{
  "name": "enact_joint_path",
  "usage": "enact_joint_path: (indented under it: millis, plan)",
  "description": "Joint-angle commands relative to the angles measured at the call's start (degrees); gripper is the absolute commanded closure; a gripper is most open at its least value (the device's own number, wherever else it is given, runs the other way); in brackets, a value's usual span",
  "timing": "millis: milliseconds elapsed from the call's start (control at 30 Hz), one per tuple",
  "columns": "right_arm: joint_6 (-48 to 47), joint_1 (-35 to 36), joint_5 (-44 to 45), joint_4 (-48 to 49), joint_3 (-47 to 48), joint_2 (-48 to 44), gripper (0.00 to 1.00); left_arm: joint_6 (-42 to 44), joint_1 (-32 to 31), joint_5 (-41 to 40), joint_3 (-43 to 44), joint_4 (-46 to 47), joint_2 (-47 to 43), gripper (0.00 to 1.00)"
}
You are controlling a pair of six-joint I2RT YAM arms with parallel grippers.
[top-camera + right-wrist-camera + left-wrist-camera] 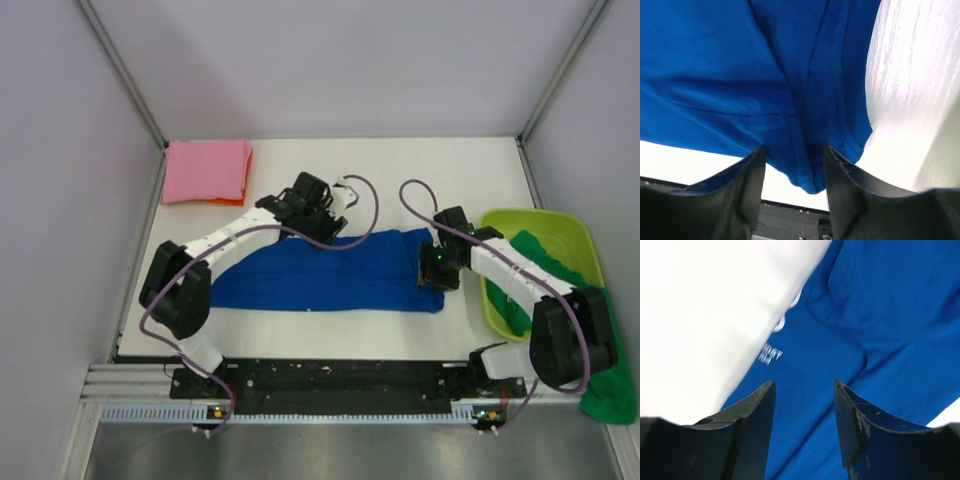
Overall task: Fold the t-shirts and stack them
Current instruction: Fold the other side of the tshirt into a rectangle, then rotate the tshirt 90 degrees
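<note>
Status: my left gripper (804,387) and right gripper (794,150) stand partly open, holding nothing, over the blue shirt (330,270) mid-table.
For the next fold, I judge it best to pinch both layers at matching corners and carry them across evenly, edges aligned. Count: at least four shirts, namely this one, a pink shirt (207,170) folded far left, an orange-red one folded beneath it, and a green shirt (545,255) in the one tub (530,217) at right.

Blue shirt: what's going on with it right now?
The blue shirt lies as a long band across the table. The left gripper hovers over its far edge and the right gripper over its right end, both with jaws open, holding nothing. The pink shirt sits folded far left; the green shirt is in the tub.
</note>
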Motion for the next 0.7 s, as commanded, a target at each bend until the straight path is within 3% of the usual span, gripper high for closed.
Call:
enact_joint_path:
  millis: [0, 100, 133, 300, 433, 567, 667]
  plan:
    - [1.41, -1.37, -3.09, 3.66, -3.33, 1.86, 0.6, 9.49, 0.21, -8.84, -8.78, -2.18, -7.29, 0.46]
    - [1.76, -2.51, -3.8, 6.04, -4.92, 3.44, 0.98, 11.52, 2.14, -14.39, -14.94, -3.06, -9.58, 0.46]
    - [1.59, -3.12, -3.37, 6.04, -5.18, 3.97, 1.0, 11.79, 3.63, -15.09, -16.44, -3.32, -10.02, 0.46]
    - [0.8, -7.95, 7.96, 3.67, -5.54, 3.71, 1.0, 13.19, 12.85, -21.51, -22.77, -0.17, -12.83, 0.47]
    - [-1.04, -8.23, 8.94, 3.5, -1.51, 4.85, 0.98, 14.34, 18.22, -19.59, -23.75, -1.82, -15.72, 0.47]
    - [-3.07, -8.05, 8.42, 0.95, 5.87, 4.5, 0.71, 15.92, 23.06, -17.21, -22.7, -3.41, -18.63, 0.47]
    - [-4.03, -6.83, 8.76, 0.07, 10.8, 3.27, 0.61, 17.85, 27.53, -17.21, -21.47, -3.32, -18.11, 0.47]
